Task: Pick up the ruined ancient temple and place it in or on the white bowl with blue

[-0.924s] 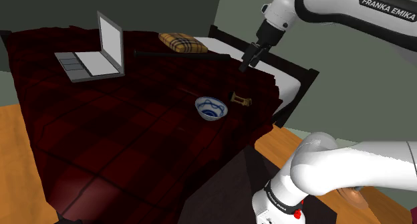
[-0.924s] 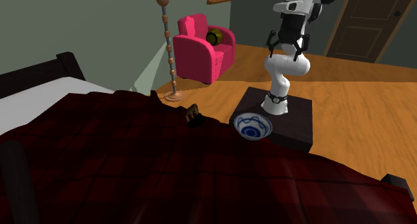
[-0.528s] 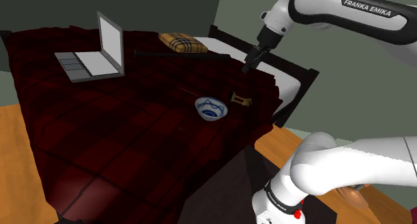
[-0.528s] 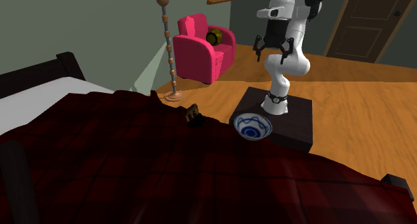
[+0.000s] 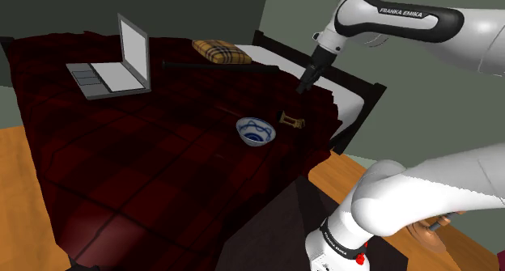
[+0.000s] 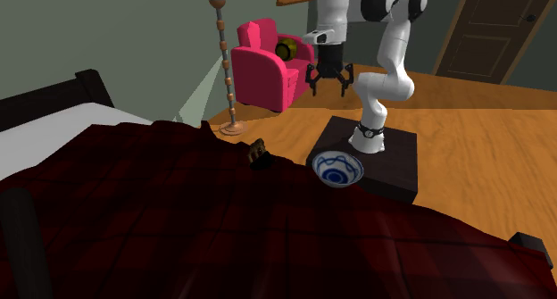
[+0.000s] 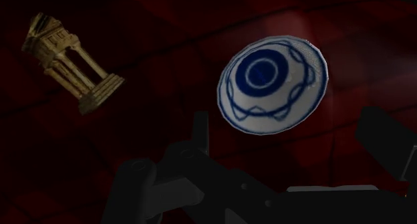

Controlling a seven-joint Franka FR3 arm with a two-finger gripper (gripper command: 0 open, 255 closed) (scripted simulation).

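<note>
a bed (image 5: 146, 172) under a dark red checked blanket carries everything. nearest the stand sits the white bowl with blue rings (image 5: 256, 132), mouth up and empty, so it looks ready to take a load. just beyond it, near the blanket's edge, sits the small tan ruined temple (image 5: 292, 120), close to the bowl but apart from it. the jaws hang spread open and empty well above the blanket, probably set for an approach. the temple is far below and off to one side, not between them. farther off rest a laptop (image 5: 113, 63) and a checked pillow (image 5: 220, 51).
</note>
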